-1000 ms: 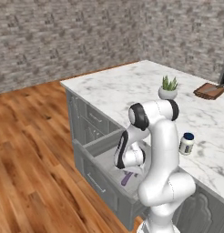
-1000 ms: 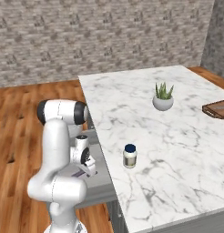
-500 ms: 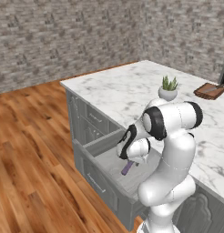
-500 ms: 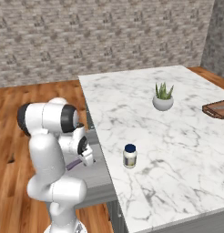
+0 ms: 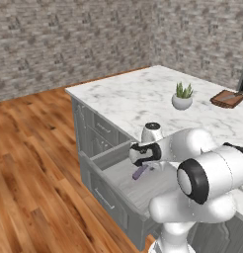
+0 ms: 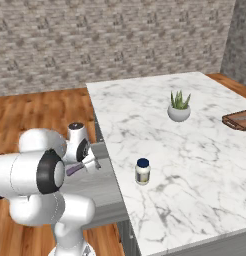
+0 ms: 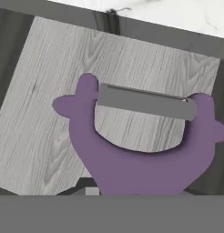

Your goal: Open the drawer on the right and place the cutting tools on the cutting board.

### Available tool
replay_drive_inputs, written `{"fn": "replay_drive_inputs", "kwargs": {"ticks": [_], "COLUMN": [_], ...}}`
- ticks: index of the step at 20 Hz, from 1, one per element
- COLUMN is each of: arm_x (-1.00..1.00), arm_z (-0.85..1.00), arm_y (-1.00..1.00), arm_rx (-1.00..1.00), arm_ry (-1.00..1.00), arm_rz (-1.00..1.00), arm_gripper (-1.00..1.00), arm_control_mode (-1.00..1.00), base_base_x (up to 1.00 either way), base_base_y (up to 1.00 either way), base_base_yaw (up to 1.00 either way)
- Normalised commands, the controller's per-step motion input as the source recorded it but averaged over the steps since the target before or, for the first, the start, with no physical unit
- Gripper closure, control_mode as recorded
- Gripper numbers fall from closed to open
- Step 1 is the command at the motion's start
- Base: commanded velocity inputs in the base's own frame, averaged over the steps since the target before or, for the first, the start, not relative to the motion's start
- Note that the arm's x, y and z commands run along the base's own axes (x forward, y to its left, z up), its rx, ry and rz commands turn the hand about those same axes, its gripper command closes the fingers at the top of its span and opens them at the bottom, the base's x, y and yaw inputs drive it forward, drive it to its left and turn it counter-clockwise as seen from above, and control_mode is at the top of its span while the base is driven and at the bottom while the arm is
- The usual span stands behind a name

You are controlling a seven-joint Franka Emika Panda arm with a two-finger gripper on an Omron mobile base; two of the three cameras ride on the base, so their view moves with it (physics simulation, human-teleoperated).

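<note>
The grey island drawer (image 5: 111, 197) stands pulled out, its pale inside (image 7: 45, 118) bare. My gripper (image 5: 144, 165) hangs over it, shut on the handle of the purple peeler (image 5: 140, 172), which is lifted off the drawer floor. Seen close in the hand view, the peeler (image 7: 141, 168) shows its Y-shaped head and grey blade. From the right base view the gripper (image 6: 83, 166) and peeler (image 6: 75, 170) sit above the drawer (image 6: 97, 189). The reddish-brown cutting board (image 5: 228, 98) lies at the counter's far right (image 6: 240, 120). I cannot make out the knife.
A potted plant in a white bowl (image 6: 179, 108) stands mid-counter. A small jar with a dark lid (image 6: 142, 171) sits near the counter edge beside the drawer. Panelled cabinet fronts (image 5: 96, 133) run left of the drawer, above the wooden floor (image 5: 34, 163).
The arm has folded forward and lifted the peeler up from the drawer floor. Drawer, board, plant and jar have stayed put.
</note>
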Motion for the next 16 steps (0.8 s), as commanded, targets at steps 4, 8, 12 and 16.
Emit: {"fn": "replay_drive_inputs", "kwargs": {"ticks": [4,8,12,16], "arm_x": [0.0,-0.15,-0.37,-0.38], "arm_z": [1.0,1.0,1.0,1.0], "arm_y": [0.04,0.0,0.0,-0.02], "arm_rx": [-0.03,0.0,0.0,0.01], "arm_ry": [0.0,0.0,-0.08,-0.18], "arm_rz": [-0.1,-0.08,-0.05,0.0], "arm_gripper": [1.0,1.0,1.0,1.0], "arm_control_mode": [-1.0,-1.0,-1.0,-1.0], "base_base_x": [0.0,0.0,0.0,0.0], "base_base_y": [0.0,0.0,0.0,0.0], "base_base_yaw": [0.0,0.0,0.0,0.0]}}
